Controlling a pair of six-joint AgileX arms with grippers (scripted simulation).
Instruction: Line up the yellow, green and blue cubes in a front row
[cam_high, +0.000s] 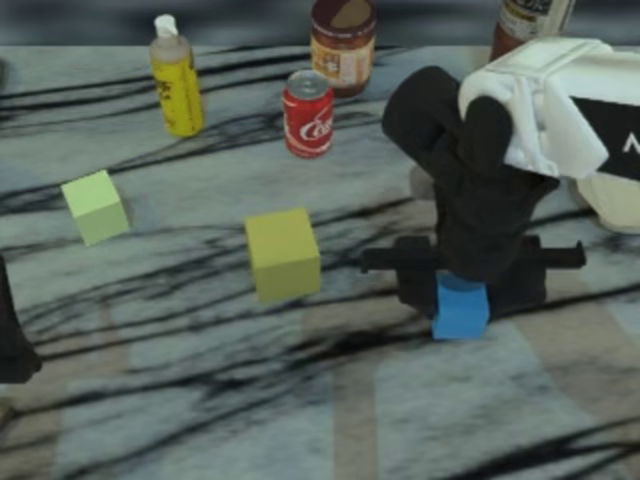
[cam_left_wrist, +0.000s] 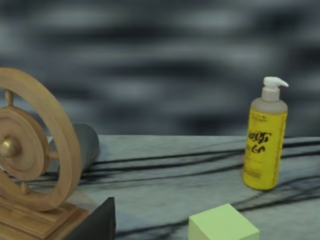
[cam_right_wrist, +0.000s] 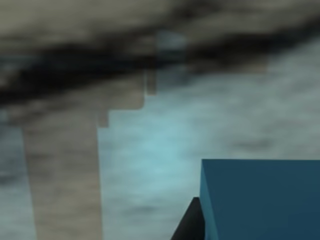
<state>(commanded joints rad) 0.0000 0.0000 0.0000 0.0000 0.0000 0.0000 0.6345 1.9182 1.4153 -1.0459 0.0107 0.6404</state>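
My right gripper (cam_high: 462, 296) is down over the blue cube (cam_high: 461, 308), right of centre on the marbled surface (cam_high: 200, 400). The arm's black wrist hides most of the gripper from above, and I cannot tell whether it is pinching the cube or merely sitting around it. In the right wrist view the blue cube (cam_right_wrist: 260, 200) fills the near corner, with a dark sliver of gripper against its edge and the veined surface (cam_right_wrist: 150, 150) beyond.

The yellow cube (cam_high: 284, 253) sits near the middle, turned slightly askew, apart from the blue one and to its left. The green cube (cam_high: 96, 206) is far over on the left side, well apart from the other two and farther back than either.

My left arm (cam_high: 12, 330) is parked at the left edge, only a dark piece of it showing in the top view, and nothing shows how its gripper stands. Its wrist camera catches a corner of the green cube (cam_left_wrist: 223, 227) close in.

Along the back there is a yellow pump bottle (cam_high: 176, 78) with a white top, a red soda can (cam_high: 308, 114), a brown jar (cam_high: 343, 44) and another bottle (cam_high: 530, 22) at the right. The left wrist view shows that pump bottle (cam_left_wrist: 265, 140) standing upright, plus a wooden wheel on a stand (cam_left_wrist: 32, 165).
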